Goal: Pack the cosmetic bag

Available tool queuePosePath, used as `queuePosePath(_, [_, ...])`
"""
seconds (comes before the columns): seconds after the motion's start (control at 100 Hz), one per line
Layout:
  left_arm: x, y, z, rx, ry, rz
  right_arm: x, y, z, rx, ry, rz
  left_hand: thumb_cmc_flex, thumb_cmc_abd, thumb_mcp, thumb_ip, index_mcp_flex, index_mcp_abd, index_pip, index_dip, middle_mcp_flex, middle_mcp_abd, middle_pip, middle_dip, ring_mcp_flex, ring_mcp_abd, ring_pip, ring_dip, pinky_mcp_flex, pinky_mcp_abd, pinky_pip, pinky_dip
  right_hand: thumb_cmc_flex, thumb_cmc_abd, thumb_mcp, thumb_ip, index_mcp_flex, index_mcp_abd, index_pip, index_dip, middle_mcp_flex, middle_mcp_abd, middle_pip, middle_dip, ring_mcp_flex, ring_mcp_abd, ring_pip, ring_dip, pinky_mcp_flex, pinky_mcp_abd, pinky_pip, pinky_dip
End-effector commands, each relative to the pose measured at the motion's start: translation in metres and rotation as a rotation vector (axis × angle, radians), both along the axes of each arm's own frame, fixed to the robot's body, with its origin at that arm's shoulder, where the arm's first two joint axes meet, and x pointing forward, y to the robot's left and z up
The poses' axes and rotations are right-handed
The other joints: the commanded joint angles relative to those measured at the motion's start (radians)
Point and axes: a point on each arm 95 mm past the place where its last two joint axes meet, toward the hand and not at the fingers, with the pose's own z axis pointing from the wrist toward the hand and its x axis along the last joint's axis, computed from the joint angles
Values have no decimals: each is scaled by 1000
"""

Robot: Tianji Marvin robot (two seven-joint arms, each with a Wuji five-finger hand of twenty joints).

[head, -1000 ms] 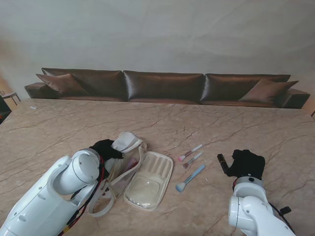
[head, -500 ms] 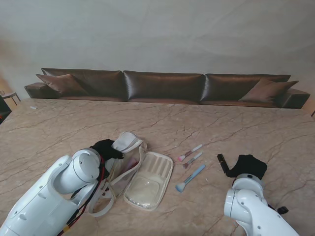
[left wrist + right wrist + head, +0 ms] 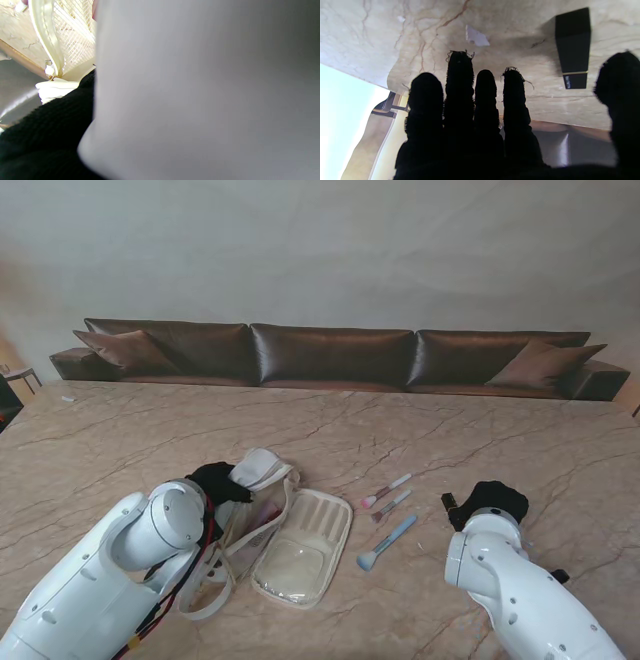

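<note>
The cream cosmetics bag (image 3: 300, 542) lies open, with a pink item showing inside. My left hand (image 3: 214, 481), in a black glove, is closed on the bag's raised white flap (image 3: 256, 467). In the left wrist view a blurred grey surface fills most of the picture, beside the bag's mesh pocket (image 3: 75, 37). A black lipstick tube (image 3: 449, 507) lies just left of my right hand (image 3: 493, 499). In the right wrist view the tube (image 3: 572, 47) lies on the table between the thumb and the spread fingers (image 3: 460, 82), and nothing is held. Three makeup brushes (image 3: 386, 542) lie between bag and tube.
A brown sofa (image 3: 330, 355) runs along the table's far edge. My right forearm (image 3: 500, 580) covers the table nearer to me than the tube. A small white scrap (image 3: 476, 37) lies on the marble beyond the fingertips.
My right hand has moved a little farther from me and to the left, closer to the lipstick tube, as its forearm swung inward. The left hand and the bag have not moved.
</note>
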Motion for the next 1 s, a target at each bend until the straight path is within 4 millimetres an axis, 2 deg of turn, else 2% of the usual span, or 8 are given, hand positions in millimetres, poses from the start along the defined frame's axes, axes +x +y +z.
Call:
queuePosePath(0.0, [-2,-3,-3,-6,13,-10,2,0,-7,3,17,-7,83,82,87,53,32,-153,66,16,58,-117,84,17,47,-13,9,4,7,-5,89,2,-33,-17,2,7,32,-32,40,45,31,-6,40,26,28,38,36,21,27,-20,48,14])
queuePosePath(0.16, [-1,-4,-4,-7,18,-14,11,-1,-22,4,47,-16,83,81,87,53,32,-154,66,17,58,-118,84,18,47,-13,7,4,6,-6,88,2,0,-80,56,1,29,-71,105,132,39,-29,81,68,43,22,86,46,49,-24,86,17])
queuePosePath(0.45, [-1,-5,-5,-8,19,-18,23,2,-38,-1,26,22,82,81,89,53,33,-156,65,17,59,-116,84,19,47,-11,6,6,5,-7,87,2,55,-175,134,-8,54,-117,169,190,79,-50,135,114,67,-2,186,92,71,-12,146,36])
queuePosePath(0.63, [-2,-5,-5,-9,20,-18,26,6,-48,-13,16,66,84,81,90,54,33,-155,65,17,59,-117,83,19,48,-13,6,7,5,-7,87,2,192,-213,195,0,85,-155,191,196,115,-67,142,127,76,-8,214,104,62,10,180,56])
queuePosePath(0.73, [-2,-5,-6,-10,22,-19,26,7,-53,-14,28,85,86,81,90,55,33,-154,65,18,59,-116,83,19,48,-14,6,8,5,-7,87,2,241,-213,215,-42,92,-166,194,98,123,-73,140,144,48,-6,234,139,14,31,178,125])
queuePosePath(0.82, [-2,-5,-5,-10,21,-19,25,8,-56,-16,35,96,87,81,90,56,32,-154,65,17,58,-116,83,19,48,-14,7,8,5,-7,86,3,311,-235,213,-158,104,-226,298,-36,159,-90,142,162,47,-5,251,160,3,39,181,167])
queuePosePath(0.9, [-2,-5,-6,-10,20,-17,25,7,-59,-20,40,100,86,81,89,56,32,-154,65,17,58,-117,83,19,48,-14,7,8,5,-7,86,3,356,-244,211,-178,115,-264,382,-100,197,-94,142,181,56,-2,269,170,4,46,189,178])
queuePosePath(0.99, [-2,-5,-7,-12,23,-17,25,7,-62,-24,47,102,86,81,88,55,32,-153,65,17,59,-117,84,20,48,-13,6,8,5,-7,86,3,381,-239,223,-171,177,-306,436,-103,245,-108,150,190,65,0,279,175,7,50,194,182])
